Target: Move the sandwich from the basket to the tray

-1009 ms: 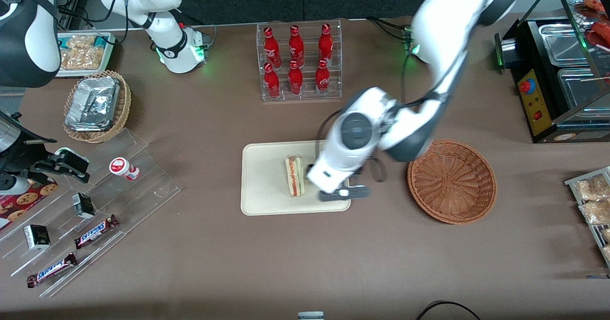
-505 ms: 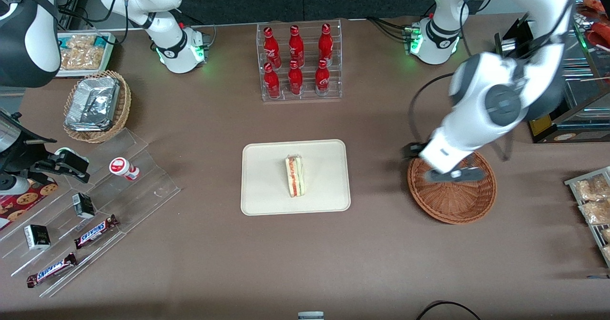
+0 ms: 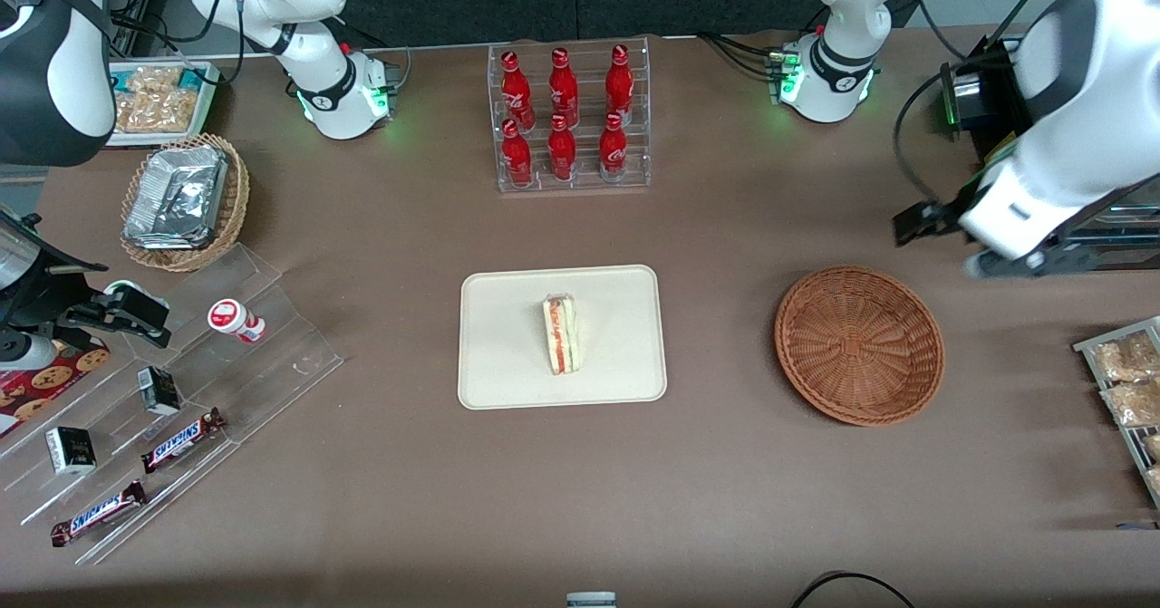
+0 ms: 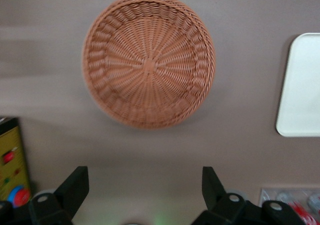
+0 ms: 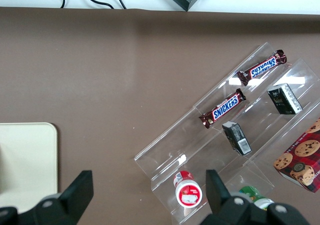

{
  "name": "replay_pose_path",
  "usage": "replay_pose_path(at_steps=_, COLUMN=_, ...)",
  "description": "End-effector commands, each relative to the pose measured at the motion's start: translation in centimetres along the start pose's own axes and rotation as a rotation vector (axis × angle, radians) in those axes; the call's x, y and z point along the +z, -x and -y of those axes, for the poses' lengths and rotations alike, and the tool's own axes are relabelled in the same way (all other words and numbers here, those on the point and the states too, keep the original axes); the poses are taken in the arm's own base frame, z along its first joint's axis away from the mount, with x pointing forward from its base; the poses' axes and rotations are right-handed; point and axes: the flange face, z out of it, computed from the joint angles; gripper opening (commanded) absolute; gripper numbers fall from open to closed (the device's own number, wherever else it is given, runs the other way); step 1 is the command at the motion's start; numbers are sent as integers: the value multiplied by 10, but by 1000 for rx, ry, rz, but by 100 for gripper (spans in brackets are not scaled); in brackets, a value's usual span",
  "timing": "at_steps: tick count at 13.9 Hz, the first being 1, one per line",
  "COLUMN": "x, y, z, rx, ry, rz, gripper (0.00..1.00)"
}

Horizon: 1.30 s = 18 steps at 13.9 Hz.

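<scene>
The sandwich (image 3: 561,333), a pale wedge with red and green filling, lies on the cream tray (image 3: 507,345) in the middle of the table. The reddish-brown wicker basket (image 3: 859,345) beside the tray holds nothing. My gripper (image 3: 1015,265) hangs above the table toward the working arm's end, a little farther from the front camera than the basket and apart from it. In the left wrist view the gripper (image 4: 142,185) is open with nothing between its black fingers (image 4: 75,185), looking down on the basket (image 4: 149,60) and a corner of the tray (image 4: 302,85).
A clear rack of red bottles (image 3: 568,119) stands farther from the front camera than the tray. A black food warmer (image 3: 1042,137) and bagged snacks (image 3: 1124,381) sit near my gripper. A stepped acrylic display (image 3: 181,390) and a tan basket of foil packs (image 3: 181,200) lie toward the parked arm's end.
My gripper has swung away from the tray, where it was beside the sandwich, across the basket and out toward the working arm's end. The sandwich has stayed on the tray.
</scene>
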Motion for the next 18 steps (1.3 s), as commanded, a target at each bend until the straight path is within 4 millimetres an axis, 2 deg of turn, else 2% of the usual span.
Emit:
replay_pose_path(at_steps=1, x=-46, y=9, z=1, rx=13, ry=1, rz=-12, gripper=100)
replay_pose_path(at_steps=3, x=-57, y=12, z=2, rx=10, ry=-5, rz=-24, gripper=100)
replay_pose_path(at_steps=5, x=-78, y=17, z=4, rx=8, ry=-34, rz=-47, gripper=100)
replay_pose_path(at_steps=7, x=-86, y=18, z=2, rx=12, ry=-39, rz=-54, gripper=100)
replay_pose_path(at_steps=11, x=-82, y=19, z=-12, rx=30, ry=-44, rz=-49, gripper=100)
replay_pose_path(at_steps=18, x=-82, y=18, z=-9, rx=31, ry=-39, rz=-48, gripper=100)
